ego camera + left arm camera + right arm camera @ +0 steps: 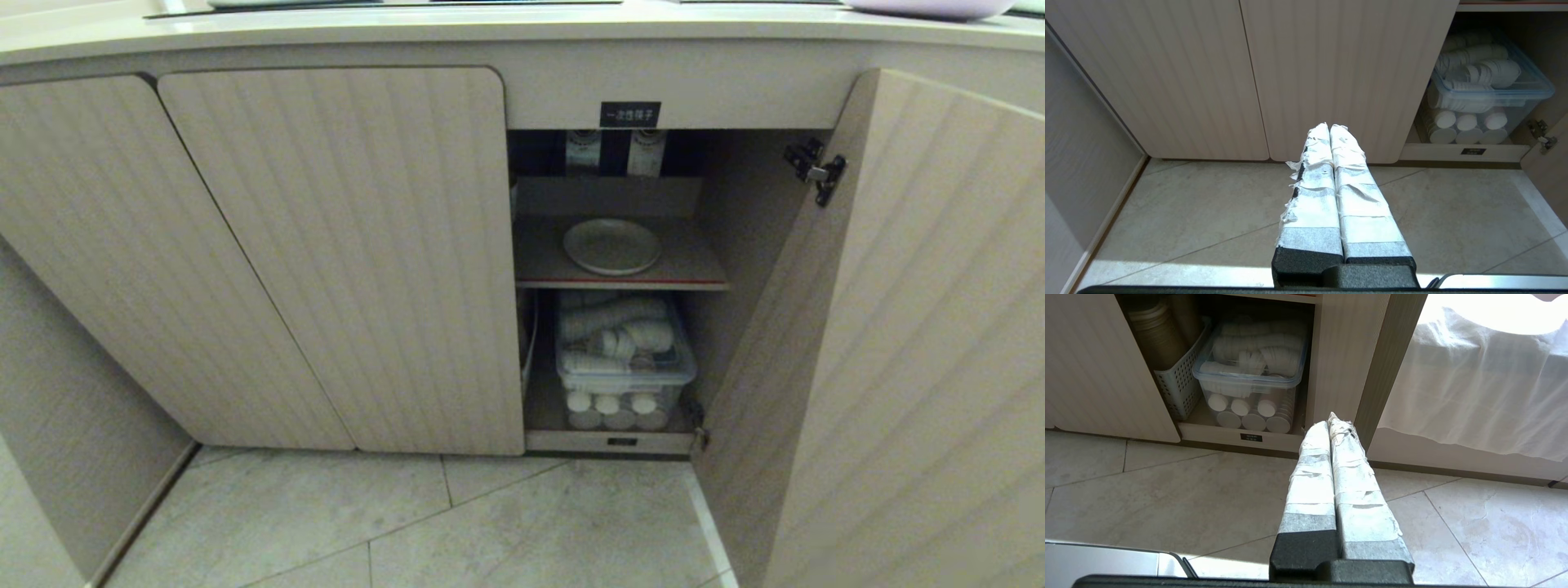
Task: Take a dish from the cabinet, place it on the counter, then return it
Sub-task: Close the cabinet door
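The dish (pixel 612 246), a round cream plate, lies flat on the inner shelf of the cabinet (pixel 326 245), whose right door (pixel 906 343) stands swung open. Above runs the counter (pixel 408 28). Neither arm shows in the head view. My left gripper (pixel 1329 126) is shut and empty, hanging low over the floor in front of the closed ribbed doors. My right gripper (pixel 1329 418) is also shut and empty, low over the floor near the edge of the open door, well below the dish.
Under the shelf stands a clear plastic bin (pixel 624 359) full of white cups and lids, with a white slotted basket (pixel 1177 384) beside it. A black label (pixel 629 114) sits above the opening. A pale bowl (pixel 931 6) rests on the counter at the right. A white curtain (pixel 1474 388) hangs right of the door.
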Controlling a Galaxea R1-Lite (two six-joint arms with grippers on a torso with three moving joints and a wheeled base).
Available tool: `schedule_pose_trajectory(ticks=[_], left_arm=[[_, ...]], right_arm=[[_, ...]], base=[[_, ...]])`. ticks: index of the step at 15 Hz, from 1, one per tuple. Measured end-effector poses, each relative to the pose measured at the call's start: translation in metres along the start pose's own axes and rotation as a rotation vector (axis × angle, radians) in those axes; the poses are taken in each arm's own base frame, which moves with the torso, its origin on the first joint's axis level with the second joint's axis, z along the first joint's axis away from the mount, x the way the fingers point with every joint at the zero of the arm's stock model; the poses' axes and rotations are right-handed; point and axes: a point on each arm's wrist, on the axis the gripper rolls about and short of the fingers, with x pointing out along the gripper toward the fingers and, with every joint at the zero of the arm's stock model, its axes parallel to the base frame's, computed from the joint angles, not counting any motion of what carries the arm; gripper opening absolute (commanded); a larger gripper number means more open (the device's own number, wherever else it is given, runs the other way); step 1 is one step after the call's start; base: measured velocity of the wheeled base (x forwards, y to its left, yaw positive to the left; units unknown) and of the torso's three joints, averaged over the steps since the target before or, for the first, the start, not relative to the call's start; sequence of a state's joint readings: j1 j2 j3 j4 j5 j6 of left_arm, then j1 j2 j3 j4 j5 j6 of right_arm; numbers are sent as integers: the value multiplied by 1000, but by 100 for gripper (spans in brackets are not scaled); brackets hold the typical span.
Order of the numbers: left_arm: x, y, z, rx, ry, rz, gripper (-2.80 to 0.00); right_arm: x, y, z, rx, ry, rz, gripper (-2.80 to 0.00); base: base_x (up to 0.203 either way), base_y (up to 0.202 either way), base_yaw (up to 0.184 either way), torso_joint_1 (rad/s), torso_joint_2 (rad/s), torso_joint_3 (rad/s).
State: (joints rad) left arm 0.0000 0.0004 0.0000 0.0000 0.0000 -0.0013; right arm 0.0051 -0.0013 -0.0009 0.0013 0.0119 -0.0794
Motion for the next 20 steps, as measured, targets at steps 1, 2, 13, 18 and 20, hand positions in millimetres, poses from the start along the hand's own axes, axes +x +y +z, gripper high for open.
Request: schedule_pose_trajectory(ticks=[1, 2, 13, 18, 20], left_arm=[[0, 0, 0, 0, 0, 0, -280], [0, 0, 0, 0, 0, 0, -280], [0, 0, 0, 0, 0, 0, -280], [0, 0, 0, 0, 0, 0, -280], [0, 0, 0, 0, 0, 0, -280]], right_arm=[[0, 0, 0, 2, 0, 0, -280], [0, 0, 0, 4, 0, 0, -280], [0, -2, 6, 43, -53, -60, -280], [-3, -6, 19, 23, -154, -219, -280], [-4, -8, 24, 2, -184, -286, -280]], base=[[0, 0, 0, 0, 0, 0], [0, 0, 0, 0, 0, 0], [0, 0, 0, 0, 0, 0], [0, 0, 0, 0, 0, 0], [0, 0, 0, 0, 0, 0]])
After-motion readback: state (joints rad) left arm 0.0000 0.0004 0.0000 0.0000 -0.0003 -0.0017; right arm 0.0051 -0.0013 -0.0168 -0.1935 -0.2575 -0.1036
